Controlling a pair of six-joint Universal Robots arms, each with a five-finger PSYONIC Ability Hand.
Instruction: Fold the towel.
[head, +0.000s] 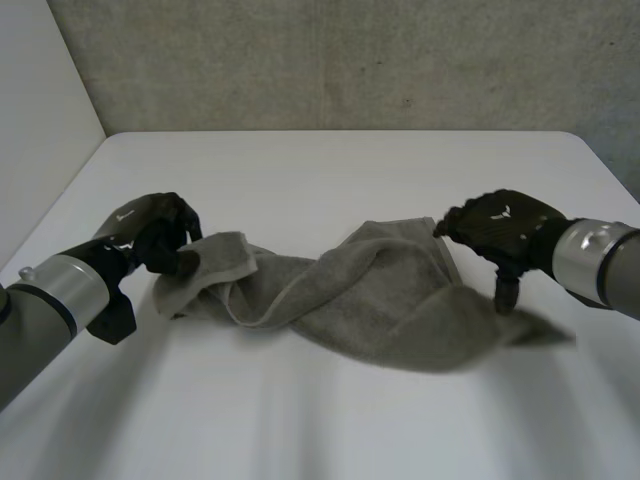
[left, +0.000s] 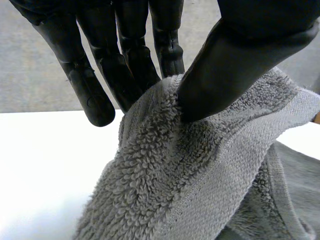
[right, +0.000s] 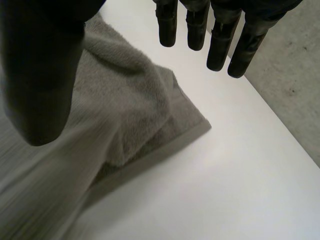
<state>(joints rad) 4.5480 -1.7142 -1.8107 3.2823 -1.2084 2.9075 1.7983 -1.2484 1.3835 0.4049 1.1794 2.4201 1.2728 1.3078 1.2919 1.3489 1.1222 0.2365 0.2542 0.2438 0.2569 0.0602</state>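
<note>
towel (head: 385, 300): grey terry, bunched and twisted into a long rumpled strip, lying on the white table (head: 330, 170); the hemmed edge shows along its length.
left hand (head: 158, 238): at the towel's left end. the thumb (left: 235, 65) presses the cloth against the fingers (left: 130, 65), a firm pinch on the hemmed end, which stands lifted a little off the table.
right hand (head: 505, 228): over the towel's right end. its fingers (right: 220, 40) are straight and side by side, the thumb (right: 40, 90) is held well apart, and nothing sits between them. one digit points down over the cloth; contact unclear.
towel's right corner (right: 180, 120): flat on the table, near the right hand's fingertips.
wall (head: 330, 60): rough grey, beyond the towel's far side.
</note>
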